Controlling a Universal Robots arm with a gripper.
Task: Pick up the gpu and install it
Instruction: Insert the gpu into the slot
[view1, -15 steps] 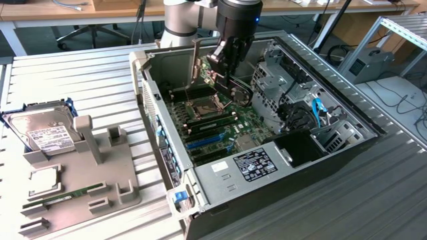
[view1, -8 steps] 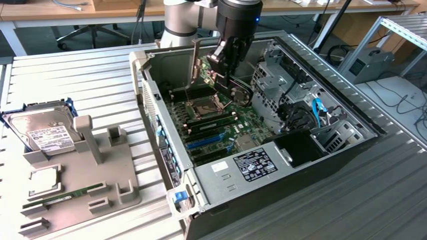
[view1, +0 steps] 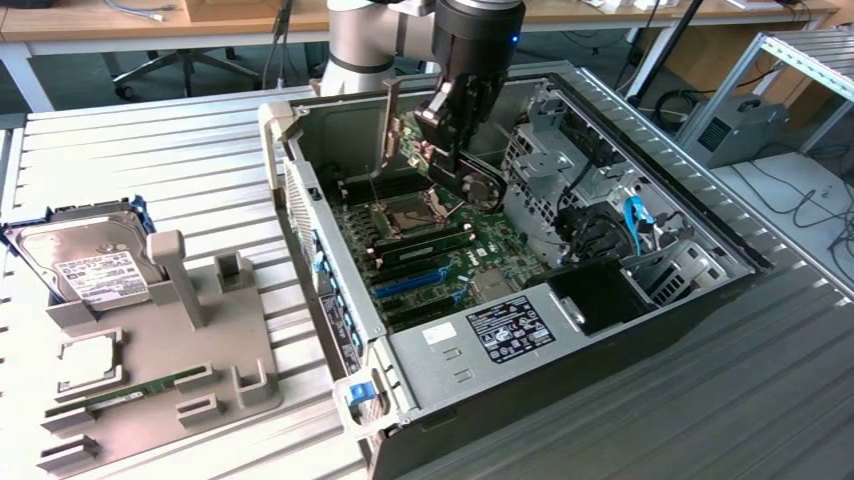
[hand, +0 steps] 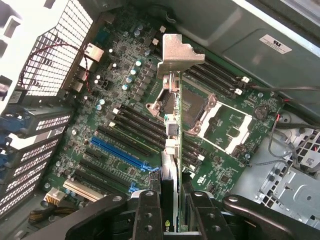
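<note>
Two black fingers (hand: 148, 216) pinched the gpu (hand: 172, 132) between them, a slim green expansion card with a silver metal end bracket, seen edge-on. The gripper (hand: 175, 212) held it upright above the green motherboard (hand: 125, 100), inside the open grey metal computer case (view1: 300, 200).

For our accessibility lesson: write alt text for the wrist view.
The gripper holds the gpu edge-on above a motherboard inside a computer case, its silver bracket at the far end. A blue expansion slot and the CPU socket lie beneath.
</note>
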